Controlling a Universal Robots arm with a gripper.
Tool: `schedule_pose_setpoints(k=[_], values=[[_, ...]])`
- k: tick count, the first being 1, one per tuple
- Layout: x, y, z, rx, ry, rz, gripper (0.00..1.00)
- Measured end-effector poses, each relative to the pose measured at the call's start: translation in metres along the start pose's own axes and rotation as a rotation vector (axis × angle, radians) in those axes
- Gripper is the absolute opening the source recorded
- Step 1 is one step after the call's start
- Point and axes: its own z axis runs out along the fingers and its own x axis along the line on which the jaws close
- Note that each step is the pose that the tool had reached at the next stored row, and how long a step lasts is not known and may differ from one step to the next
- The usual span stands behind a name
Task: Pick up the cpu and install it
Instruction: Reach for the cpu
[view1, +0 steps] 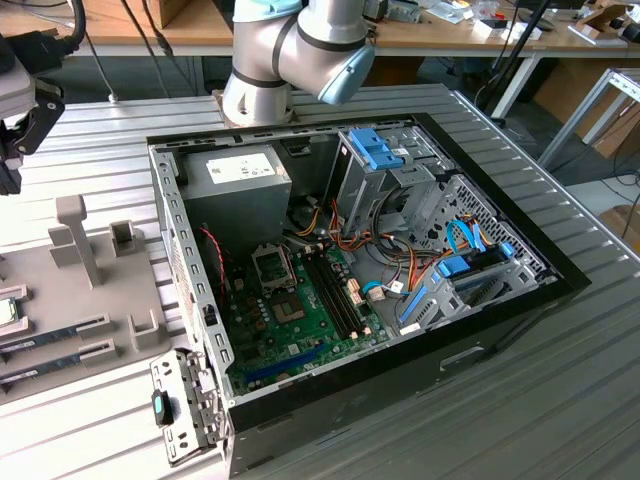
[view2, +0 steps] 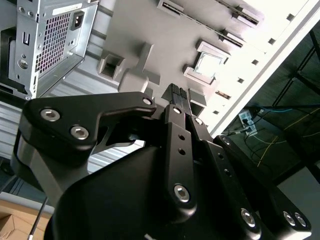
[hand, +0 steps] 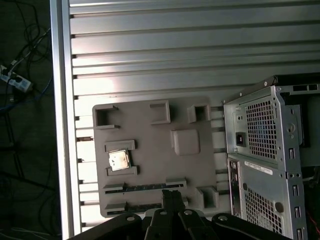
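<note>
The cpu (hand: 119, 160) is a small silvery square with a thin green rim. It lies flat in a recess of the grey fixture tray (hand: 150, 125), and it also appears as cpu (view2: 209, 62) and cpu (view1: 8, 312) at the exterior view's left edge. My gripper (hand: 172, 199) hangs well above the tray and touches nothing. Its black fingertips (view2: 176, 94) are pressed together with nothing between them. The open computer case (view1: 560, 285) lies in the middle of the table, with the green motherboard (view1: 300, 330) and its silvery socket frame (view1: 272, 265) exposed.
A grey power-supply box (view1: 240, 180) and blue-tabbed drive cages (view1: 380, 150) fill the far side of the case. Memory sticks (hand: 145, 187) sit in the tray's slots. The case's rear panel (hand: 270, 150) stands beside the tray. The ribbed metal table ends at an edge (hand: 60, 125).
</note>
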Motion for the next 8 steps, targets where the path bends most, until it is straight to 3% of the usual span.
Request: schedule_pose_setpoints(k=[8], values=[[0.0064,-0.0005,-0.0001,0.0000,-0.0001,0.000,0.11]])
